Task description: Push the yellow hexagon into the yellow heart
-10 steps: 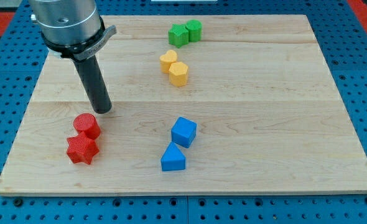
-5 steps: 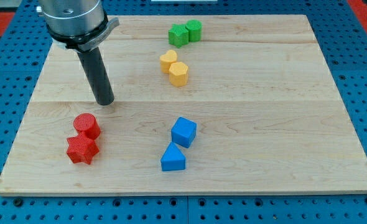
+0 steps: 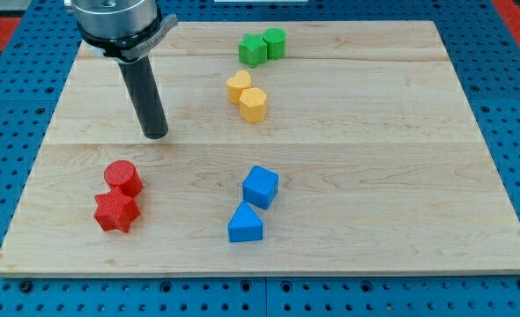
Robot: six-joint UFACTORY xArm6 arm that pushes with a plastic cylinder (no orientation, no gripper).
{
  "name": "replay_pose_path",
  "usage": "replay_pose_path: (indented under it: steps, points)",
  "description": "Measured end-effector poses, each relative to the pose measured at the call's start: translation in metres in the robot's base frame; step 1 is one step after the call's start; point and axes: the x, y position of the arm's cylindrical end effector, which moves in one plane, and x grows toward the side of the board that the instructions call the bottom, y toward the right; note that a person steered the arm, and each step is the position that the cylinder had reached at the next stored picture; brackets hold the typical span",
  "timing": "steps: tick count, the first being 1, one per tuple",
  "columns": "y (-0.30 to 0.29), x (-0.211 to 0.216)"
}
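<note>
A: What is the biggest thing here?

B: The counter, a pale wooden board lying on a blue pegboard. After that comes the arm's metal housing at the view's top left, with the dark rod hanging from it.

A: And my tip?

B: My tip rests on the counter, well apart from the yellow hexagon and toward the view's left of it, slightly lower. It touches no block.

A: Are the fingers clenched or released?

B: There are no fingers on this arm, only the rod, so neither applies.

A: Where is the yellow hexagon?

B: The yellow hexagon sits in the counter's upper middle. The yellow heart is touching it, up and toward the view's left of it.

A: The other blocks, measured from the hexagon?

B: Above it, near the counter's top edge, a green star and a green cylinder stand side by side, touching. Below the hexagon, well apart, is a blue cube, with a blue triangle just under the cube, touching it or nearly so. Far down toward the view's left of the hexagon are a red cylinder and a red star pressed together, the star lower.

A: And my tip against those red ones?

B: Near the red cylinder, above and slightly right.
</note>
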Motion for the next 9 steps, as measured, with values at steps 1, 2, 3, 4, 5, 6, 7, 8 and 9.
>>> replay_pose_path:
  steps: [1,2,3,4,5,6,7,8,9]
  points:
    - [0.005,0.0]
    - [0.02,0.0]
    - [0.046,-0.001]
    - [0.073,-0.006]
    - [0.077,-0.012]
    - [0.077,-0.016]
    - [0.098,-0.016]
    - [0.123,-0.017]
    - [0.172,-0.025]
